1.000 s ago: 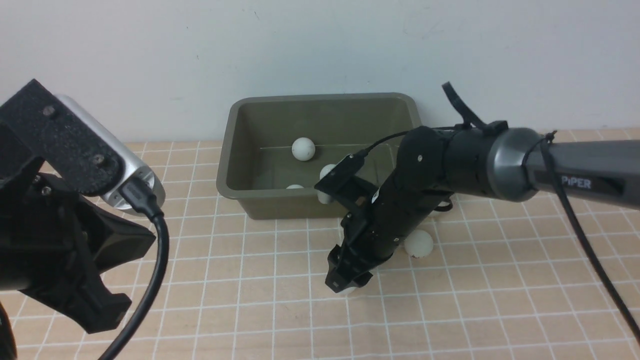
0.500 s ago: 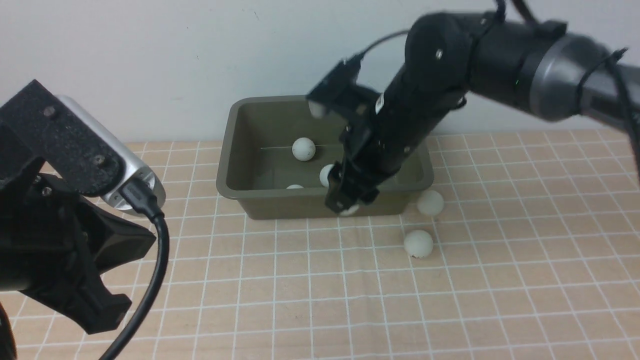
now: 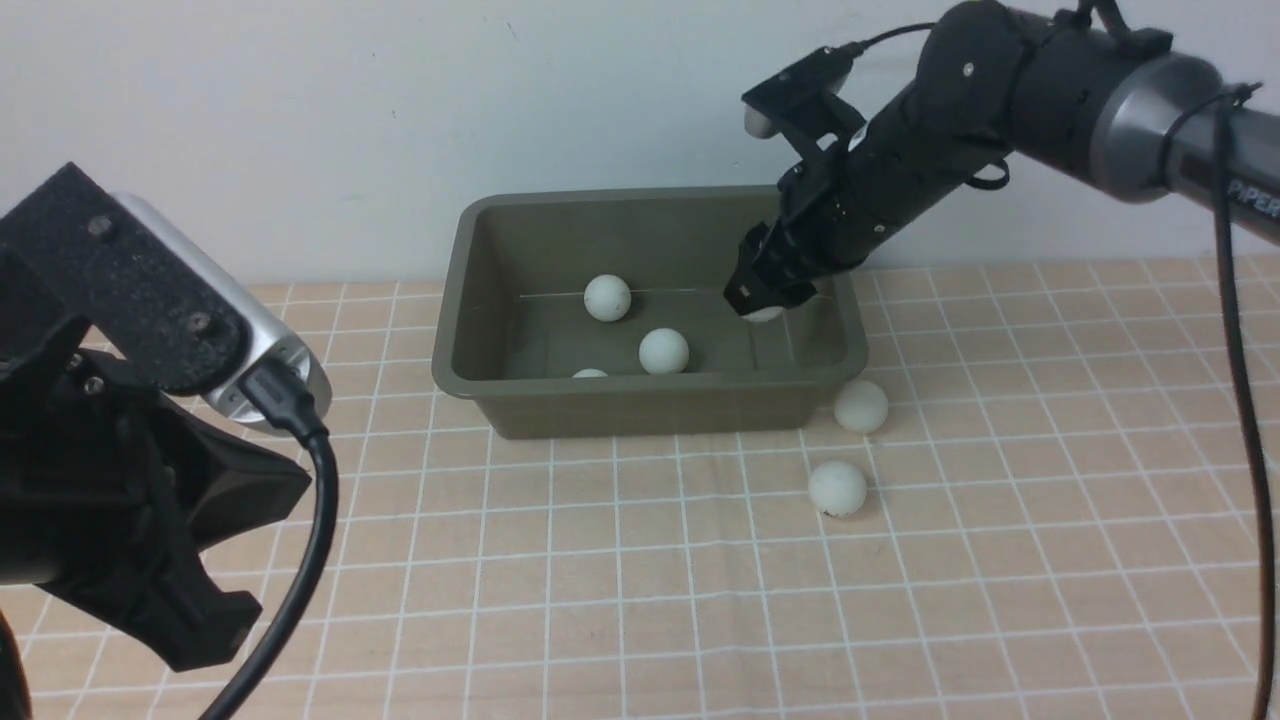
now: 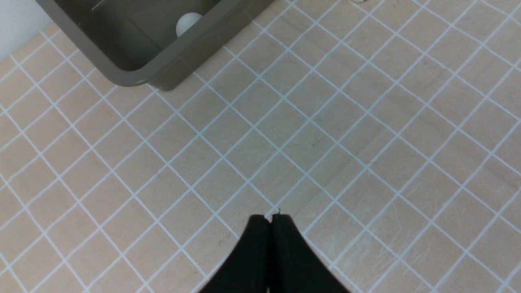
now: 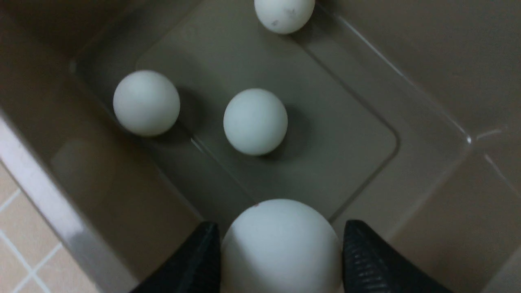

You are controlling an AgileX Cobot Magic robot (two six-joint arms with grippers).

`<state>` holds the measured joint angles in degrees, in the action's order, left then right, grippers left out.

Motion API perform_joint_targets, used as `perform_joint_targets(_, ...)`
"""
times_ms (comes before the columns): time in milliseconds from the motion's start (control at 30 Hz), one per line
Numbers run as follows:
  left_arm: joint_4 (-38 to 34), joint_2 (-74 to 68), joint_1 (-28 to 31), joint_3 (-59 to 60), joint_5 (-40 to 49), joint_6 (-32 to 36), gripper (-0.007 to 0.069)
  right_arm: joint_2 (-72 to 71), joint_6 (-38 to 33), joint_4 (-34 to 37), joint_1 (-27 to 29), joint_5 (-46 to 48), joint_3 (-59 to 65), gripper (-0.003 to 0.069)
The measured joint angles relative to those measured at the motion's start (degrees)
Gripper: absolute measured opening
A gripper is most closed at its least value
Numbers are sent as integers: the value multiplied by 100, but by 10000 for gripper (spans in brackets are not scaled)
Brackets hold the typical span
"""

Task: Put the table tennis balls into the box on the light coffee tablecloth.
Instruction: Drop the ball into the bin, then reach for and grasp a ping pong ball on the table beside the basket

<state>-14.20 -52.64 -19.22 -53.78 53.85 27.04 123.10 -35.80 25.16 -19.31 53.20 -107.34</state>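
Your right gripper (image 3: 762, 300) hangs over the right end of the box (image 3: 455, 300). Its fingers (image 5: 195, 260) pinch the held ball (image 5: 281, 244), which touches both pads in the right wrist view. In the front view that ball sits just under the fingertips, above the box floor.

Three more balls lie inside the box. The back ball (image 3: 607, 297) is near the rear wall, and the mid ball (image 3: 664, 351) is on the floor towards the centre. The front ball (image 3: 590, 374) is half hidden behind the front wall. None of the three touches another.

Two balls are out on the cloth (image 3: 600, 600). The corner ball (image 3: 861, 406) lies just beside the box's front right corner. The near ball (image 3: 837, 487) lies a little closer to you, apart from the box.

Your left gripper (image 4: 268, 221) is on the left, over the cloth and well apart from the box, with its fingers pressed together.
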Motion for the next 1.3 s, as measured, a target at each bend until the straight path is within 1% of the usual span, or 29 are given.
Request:
perform_joint_targets(67, 0, 0, 0, 0, 0, 0, -69, 53, -121, 216, 30, -105, 0, 354)
perform_joint_targets(133, 0, 0, 0, 0, 0, 0, -69, 72, -167, 258, 35, -131, 0, 365)
perform_joint_targets(167, 0, 0, 0, 0, 0, 0, -69, 72, -180, 264, 35, -145, 0, 380)
perform_joint_targets(200, 0, 0, 0, 0, 0, 0, -69, 58, -165, 241, 35, -219, -4, 428)
perform_joint_targets(233, 0, 0, 0, 0, 0, 0, -69, 30, -133, 189, 35, -234, -13, 453)
perform_joint_targets(300, 0, 0, 0, 0, 0, 0, -69, -75, -31, 5, 53, -157, -80, 474)
perform_joint_targets(400, 0, 0, 0, 0, 0, 0, -69, -376, 379, -368, 130, 289, -251, 464)
perform_joint_targets(433, 0, 0, 0, 0, 0, 0, -69, -662, 616, -572, 221, 732, -394, 436)
perform_joint_targets(500, 0, 0, 0, 0, -7, 0, -69, -1051, 876, -660, 395, 1312, -544, 384)
perform_joint_targets(533, 0, 0, 0, 0, -15, 0, -69, -1130, 922, -665, 412, 1405, -552, 371)
perform_joint_targets(567, 0, 0, 0, 0, -54, 0, -69, -1388, 985, -673, 528, 1640, -576, 321)
perform_joint_targets(633, 0, 0, 0, 0, -107, 0, -69, -1672, 1041, -668, 604, 1773, -575, 245)
perform_joint_targets(667, 0, 0, 0, 0, -118, 0, -69, -1726, 1041, -668, 610, 1797, -575, 227)
perform_joint_targets(767, 0, 0, 0, 0, -220, 5, -69, -2129, 1228, -606, 631, 1847, -394, 70)
perform_joint_targets(800, 0, 0, 0, 0, -220, 5, -69, -2232, 1327, -587, 631, 1847, -224, 36)
perform_joint_targets(867, 0, 0, 0, 0, -221, 5, -69, -2346, 1397, -575, 631, 1847, -17, 13)
perform_joint_targets(933, 0, 0, 0, 0, -227, 9, -69, -2699, 1457, -574, 631, 1847, 809, -10)
perform_joint_targets(1033, 0, 0, 0, 0, -227, 11, -69, -3059, 1324, -533, 626, 1847, 1806, -16)
perform_joint_targets(1100, 0, 0, 0, 0, -232, 11, -69, -3314, 1114, -379, 626, 1829, 2817, -16)
perform_joint_targets(1133, 0, 0, 0, 0, -232, 11, -69, -3351, 1068, -333, 626, 1800, 2897, -16)
perform_joint_targets(1167, 0, 0, 0, 0, -232, 11, -69, -3437, 930, -147, 626, 1635, 3406, -16)
perform_joint_targets(1233, 0, 0, 0, 0, -232, 11, -69, -3496, 669, 216, 626, 1134, 3978, -13)
perform_joint_targets(1300, 0, 0, 0, 0, -232, 11, -69, -3496, 383, 485, 559, 400, 4382, 0)
